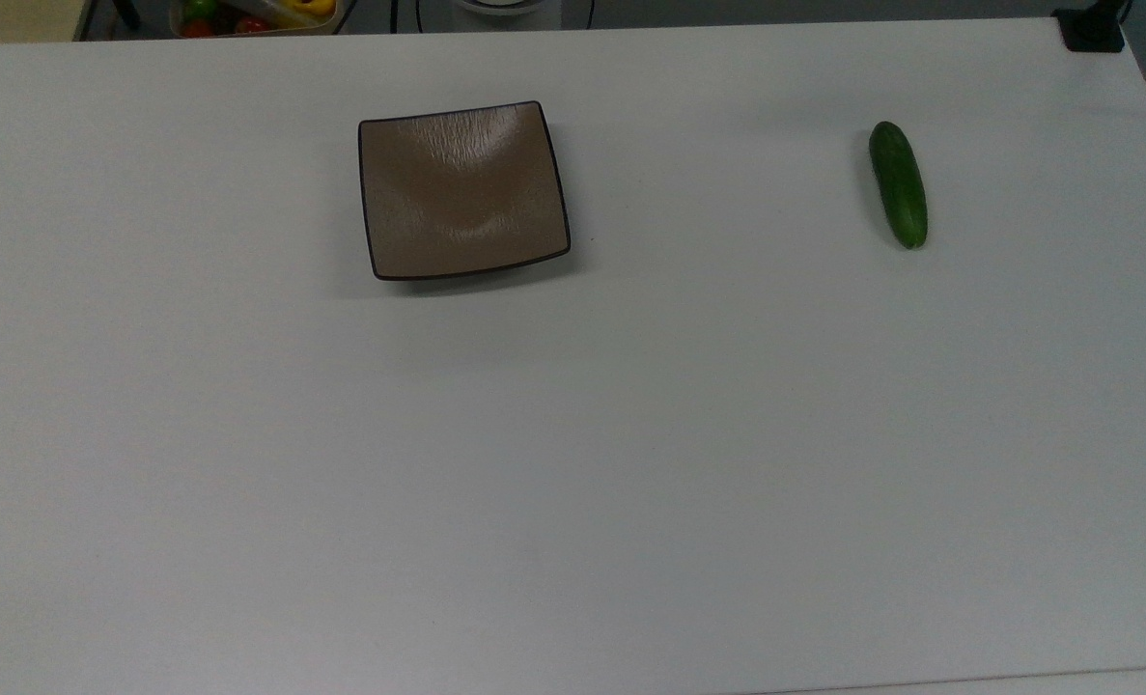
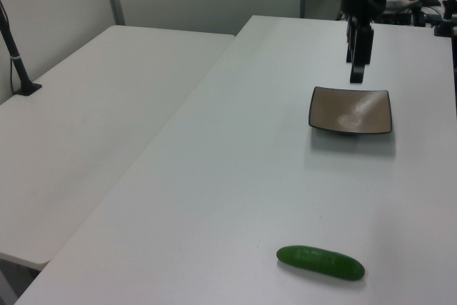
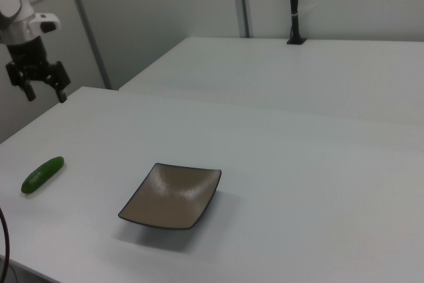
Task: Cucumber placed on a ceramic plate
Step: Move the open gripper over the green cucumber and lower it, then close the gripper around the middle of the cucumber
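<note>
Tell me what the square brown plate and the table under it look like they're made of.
The plate: likely glazed ceramic, going by its glossy highlight, faint surface texture and thin dark rim. The table: a smooth matte white top, possibly laminate; the look leaves that open.

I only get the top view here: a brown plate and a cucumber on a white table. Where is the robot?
Observer: The gripper hangs in the air at the right view's left, higher than the cucumber lying on the table.
Visitor: Is it holding something?
Observer: No. In the right view its jaws stand apart with nothing between them.
Visitor: Is it touching the plate?
Observer: No. In the left view it shows just above the far edge of the ceramic plate, but up in the air, touching nothing.
</note>
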